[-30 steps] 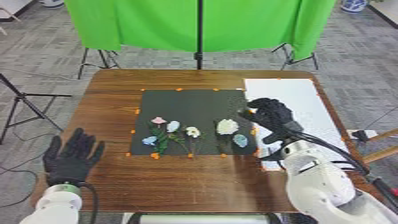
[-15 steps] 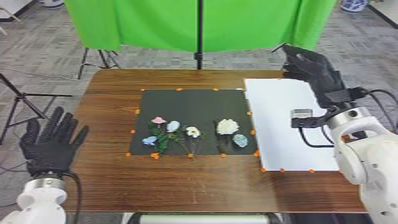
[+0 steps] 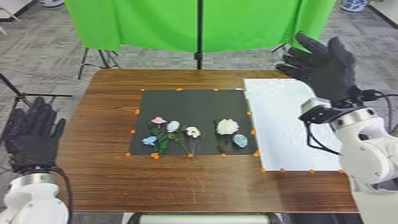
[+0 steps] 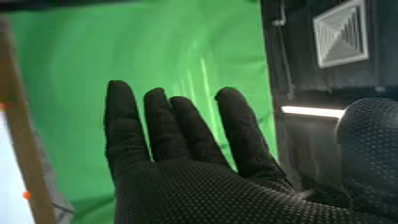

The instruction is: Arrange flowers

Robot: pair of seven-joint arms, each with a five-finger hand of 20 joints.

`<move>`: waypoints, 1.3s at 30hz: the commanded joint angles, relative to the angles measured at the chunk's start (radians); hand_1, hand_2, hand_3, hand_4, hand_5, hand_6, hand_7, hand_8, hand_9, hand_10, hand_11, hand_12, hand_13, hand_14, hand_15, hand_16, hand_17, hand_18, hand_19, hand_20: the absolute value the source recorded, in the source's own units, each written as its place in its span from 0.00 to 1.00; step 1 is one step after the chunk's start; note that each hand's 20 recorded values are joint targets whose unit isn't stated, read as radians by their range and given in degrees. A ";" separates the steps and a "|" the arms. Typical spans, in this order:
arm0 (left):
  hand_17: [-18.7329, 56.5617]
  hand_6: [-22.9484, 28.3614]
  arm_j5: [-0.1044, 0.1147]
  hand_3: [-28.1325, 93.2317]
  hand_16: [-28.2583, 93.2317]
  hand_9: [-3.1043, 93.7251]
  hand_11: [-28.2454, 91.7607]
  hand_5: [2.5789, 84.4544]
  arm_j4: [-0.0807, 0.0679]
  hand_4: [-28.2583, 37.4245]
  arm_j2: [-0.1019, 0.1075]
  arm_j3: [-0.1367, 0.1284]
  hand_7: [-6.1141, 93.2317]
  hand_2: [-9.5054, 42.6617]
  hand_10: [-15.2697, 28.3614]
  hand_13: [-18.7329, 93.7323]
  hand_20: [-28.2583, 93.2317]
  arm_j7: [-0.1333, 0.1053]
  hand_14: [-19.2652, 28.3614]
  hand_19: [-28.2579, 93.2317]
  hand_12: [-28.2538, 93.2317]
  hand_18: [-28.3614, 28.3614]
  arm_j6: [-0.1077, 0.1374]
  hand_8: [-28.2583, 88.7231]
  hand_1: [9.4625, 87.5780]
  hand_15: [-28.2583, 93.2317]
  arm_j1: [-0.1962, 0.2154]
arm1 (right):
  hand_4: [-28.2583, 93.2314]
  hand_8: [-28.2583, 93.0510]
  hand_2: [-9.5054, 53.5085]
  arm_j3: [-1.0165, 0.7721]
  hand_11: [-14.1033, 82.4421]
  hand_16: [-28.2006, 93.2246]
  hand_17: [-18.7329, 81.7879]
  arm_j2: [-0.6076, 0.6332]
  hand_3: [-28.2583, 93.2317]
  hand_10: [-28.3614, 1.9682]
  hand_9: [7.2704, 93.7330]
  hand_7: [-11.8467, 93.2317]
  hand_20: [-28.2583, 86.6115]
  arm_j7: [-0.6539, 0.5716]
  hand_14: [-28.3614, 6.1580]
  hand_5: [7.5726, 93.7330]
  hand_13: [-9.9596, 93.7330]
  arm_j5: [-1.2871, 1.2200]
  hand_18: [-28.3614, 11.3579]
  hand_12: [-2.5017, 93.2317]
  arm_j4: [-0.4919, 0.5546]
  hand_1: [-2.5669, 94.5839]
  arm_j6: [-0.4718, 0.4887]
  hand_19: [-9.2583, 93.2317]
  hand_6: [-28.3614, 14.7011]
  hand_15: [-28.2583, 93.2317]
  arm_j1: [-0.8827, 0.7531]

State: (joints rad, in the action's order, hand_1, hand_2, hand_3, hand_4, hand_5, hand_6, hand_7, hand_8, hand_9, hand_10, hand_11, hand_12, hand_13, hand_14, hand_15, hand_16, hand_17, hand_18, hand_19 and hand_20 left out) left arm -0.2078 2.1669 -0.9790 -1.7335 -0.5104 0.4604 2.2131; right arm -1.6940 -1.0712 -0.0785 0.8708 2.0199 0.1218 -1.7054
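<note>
Flowers (image 3: 173, 126) lie on the black mat (image 3: 191, 102) while both hands are open

The flowers rest on the near half of the mat, in two loose groups. On the left, a pink bloom (image 3: 158, 120) lies farthest out, with a slim white bloom (image 3: 173, 126) just beside it, a light blue bloom (image 3: 149, 140) nearer the robot and an open white bloom (image 3: 193, 132) to the right, green leaves and stems among them. Across a strip of bare mat lies the second group: a large white bloom (image 3: 227, 126) (the fullest of the lot) and, nearer and to its right, another light blue one (image 3: 240, 140).

To the mat's right is a white sheet (image 3: 289, 130), and orange marks (image 3: 155, 156) dot the borders of both. The brown wooden table (image 3: 195, 185) carries them all.

The right hand (image 3: 327, 67) is raised around the sheet's far right corner, well apart from the flowers, holding nothing. In the right wrist view its fingers (image 4: 164, 130) are straight, with green cloth (image 4: 80, 55) behind them. The left hand (image 3: 34, 140) is at the table's left side, fingers straight, also with nothing in its grasp.
</note>
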 commanded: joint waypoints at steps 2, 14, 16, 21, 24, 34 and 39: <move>0.20 0.57 0.093 0.84 0.17 0.34 0.37 0.47 -0.001 0.00 -0.044 -0.053 0.17 0.40 0.64 0.32 0.33 0.036 0.57 0.40 0.27 0.64 -0.110 0.16 0.18 0.35 0.101 | 0.02 0.18 0.32 -0.005 0.15 0.42 0.31 -0.069 0.81 0.34 0.26 0.15 0.39 -0.043 0.39 0.30 0.33 0.014 0.25 0.14 0.035 0.10 0.047 0.32 0.53 0.26 -0.070; 0.21 0.58 0.107 0.84 0.17 0.38 0.37 0.49 -0.003 0.00 -0.047 -0.021 0.18 0.40 0.66 0.35 0.33 0.019 0.60 0.42 0.28 0.66 -0.128 0.16 0.19 0.37 0.083 | 0.03 0.18 0.32 -0.025 0.16 0.43 0.30 -0.061 0.81 0.33 0.26 0.14 0.40 -0.032 0.38 0.32 0.35 0.006 0.24 0.15 0.073 0.10 0.007 0.34 0.52 0.27 -0.090; 0.21 0.58 0.104 0.85 0.17 0.38 0.37 0.49 -0.007 0.00 -0.042 -0.019 0.18 0.40 0.66 0.35 0.32 0.023 0.60 0.42 0.28 0.67 -0.128 0.16 0.19 0.38 0.071 | 0.03 0.18 0.32 -0.020 0.16 0.43 0.31 -0.056 0.81 0.33 0.27 0.14 0.40 -0.026 0.40 0.32 0.35 -0.012 0.24 0.15 0.068 0.11 -0.003 0.34 0.51 0.27 -0.082; 0.25 0.59 0.104 0.84 0.17 0.41 0.38 0.52 -0.005 0.00 -0.042 -0.037 0.19 0.40 0.67 0.38 0.32 0.018 0.63 0.41 0.29 0.64 -0.095 0.17 0.20 0.40 0.087 | 0.03 0.18 0.32 0.018 0.16 0.40 0.33 -0.056 0.82 0.34 0.29 0.15 0.38 -0.013 0.46 0.35 0.36 -0.024 0.36 0.14 0.065 0.11 -0.024 0.30 0.51 0.26 -0.082; 0.25 0.59 0.118 0.84 0.17 0.43 0.39 0.53 -0.010 0.00 -0.029 -0.026 0.20 0.41 0.68 0.40 0.32 0.009 0.65 0.41 0.29 0.63 -0.074 0.16 0.20 0.42 0.047 | 0.03 0.17 0.33 0.021 0.17 0.38 0.33 -0.052 0.82 0.33 0.30 0.15 0.36 0.010 0.48 0.36 0.36 -0.024 0.43 0.14 0.071 0.11 -0.028 0.26 0.50 0.26 -0.085; 0.27 0.61 0.114 0.85 0.16 0.47 0.41 0.57 -0.004 0.00 -0.021 -0.009 0.21 0.41 0.69 0.44 0.32 0.002 0.68 0.41 0.30 0.62 -0.060 0.16 0.21 0.45 0.058 | 0.02 0.17 0.33 0.005 0.17 0.33 0.34 -0.052 0.82 0.33 0.31 0.12 0.35 -0.002 0.49 0.31 0.36 -0.020 0.49 0.13 0.067 0.11 -0.011 0.23 0.37 0.27 -0.095; 0.27 0.61 0.086 0.85 0.16 0.47 0.41 0.57 -0.005 0.00 -0.023 -0.004 0.21 0.40 0.69 0.44 0.32 0.013 0.69 0.41 0.30 0.62 -0.057 0.16 0.21 0.46 0.056 | 0.03 0.17 0.33 -0.002 0.17 0.33 0.34 -0.072 0.82 0.33 0.31 0.12 0.35 -0.017 0.49 0.34 0.36 -0.052 0.48 0.13 0.070 0.12 -0.019 0.23 0.38 0.28 -0.120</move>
State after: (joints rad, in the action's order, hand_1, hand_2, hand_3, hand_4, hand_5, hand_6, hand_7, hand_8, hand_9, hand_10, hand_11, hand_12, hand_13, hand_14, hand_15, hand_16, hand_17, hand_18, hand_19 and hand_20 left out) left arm -0.0833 2.1697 -1.0000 -1.7504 -0.5054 0.3909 2.2552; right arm -1.6739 -1.1205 -0.0823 0.8351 2.0859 0.0981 -1.7874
